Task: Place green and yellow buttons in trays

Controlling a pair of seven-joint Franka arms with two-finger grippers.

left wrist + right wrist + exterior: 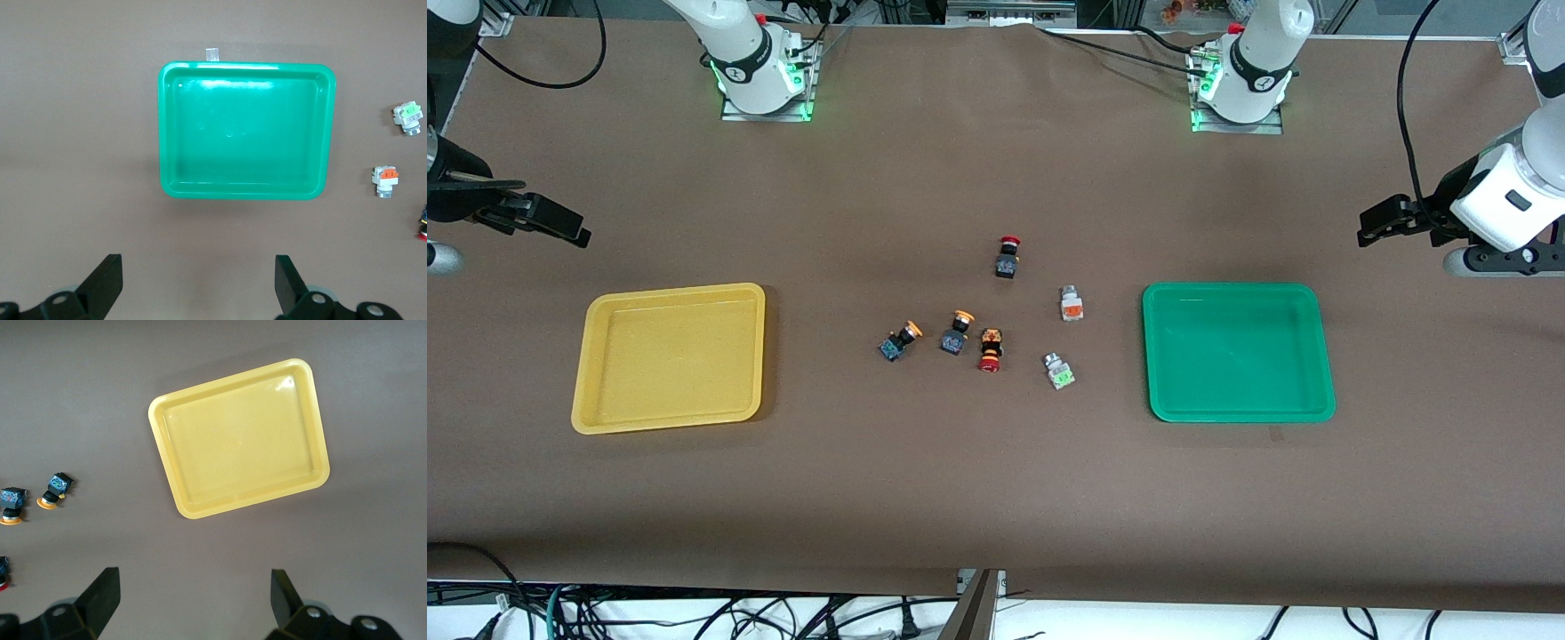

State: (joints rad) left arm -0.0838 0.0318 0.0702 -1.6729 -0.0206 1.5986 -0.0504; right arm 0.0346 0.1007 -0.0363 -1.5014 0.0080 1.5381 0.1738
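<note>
- A brown-covered bench [996, 498] fills the scene, with cables hanging along its near edge and my two bases standing at the top of the front view.
- The yellow tray [669, 425] lies toward my right arm's end of the bench, the green tray [1238, 414] toward my left arm's end; nothing lies in either.
- Between the trays sit the buttons, all loose on the bench.
- Two yellow-capped buttons [901, 340] [958, 332] lie tipped over, side by side, on the yellow tray's side of the group.
- The orange-faced white button [1072, 304] and the green-faced white button [1059, 371] sit nearer the green tray, the green-faced one closer to the front camera.
- A red-capped black button [1008, 256] sits farthest from the front camera; a red-capped orange-and-black button [990, 349] lies just beside the yellow-capped pair.
- My left gripper [199, 283] hangs over bare bench close to the green tray, jaws spread wide, gripping nothing.
- My right gripper [195, 597] hangs over bare bench near the yellow tray, jaws released too.
</note>
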